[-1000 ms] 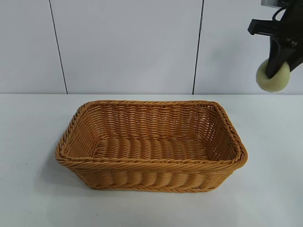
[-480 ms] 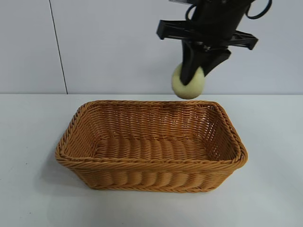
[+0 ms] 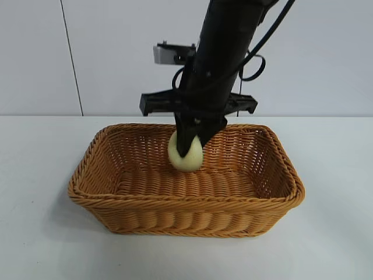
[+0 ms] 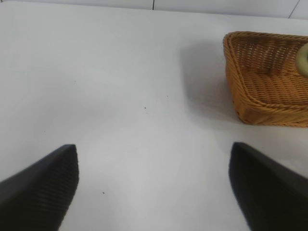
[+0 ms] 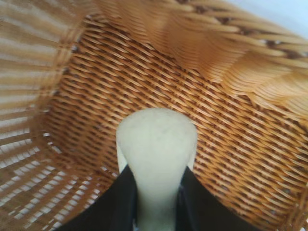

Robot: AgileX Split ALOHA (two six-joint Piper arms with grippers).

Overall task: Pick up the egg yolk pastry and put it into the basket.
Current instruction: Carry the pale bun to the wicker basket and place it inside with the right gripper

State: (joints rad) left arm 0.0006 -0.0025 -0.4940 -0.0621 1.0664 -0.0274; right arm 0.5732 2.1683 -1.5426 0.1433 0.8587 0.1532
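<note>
The orange-brown wicker basket [image 3: 105, 192] stands in the middle of the white table. My right gripper [image 3: 192, 149] reaches down into it from above, shut on the pale yellow egg yolk pastry [image 3: 185, 156], which hangs inside the basket just above its floor. The right wrist view shows the pastry [image 5: 157, 144] squeezed between the two black fingers [image 5: 115, 202], with the woven basket floor [image 5: 231, 144] right below. My left gripper [image 4: 154, 185] hovers open over bare table, off to the side of the basket [image 4: 260, 82], nothing between its fingers.
White table all round the basket, with a white panelled wall behind. A sliver of the pastry [image 4: 303, 57] shows at the edge of the left wrist view inside the basket.
My right arm has swung in from the far right and come down, carrying the pastry from above the table to inside the basket. The basket has stayed put.
</note>
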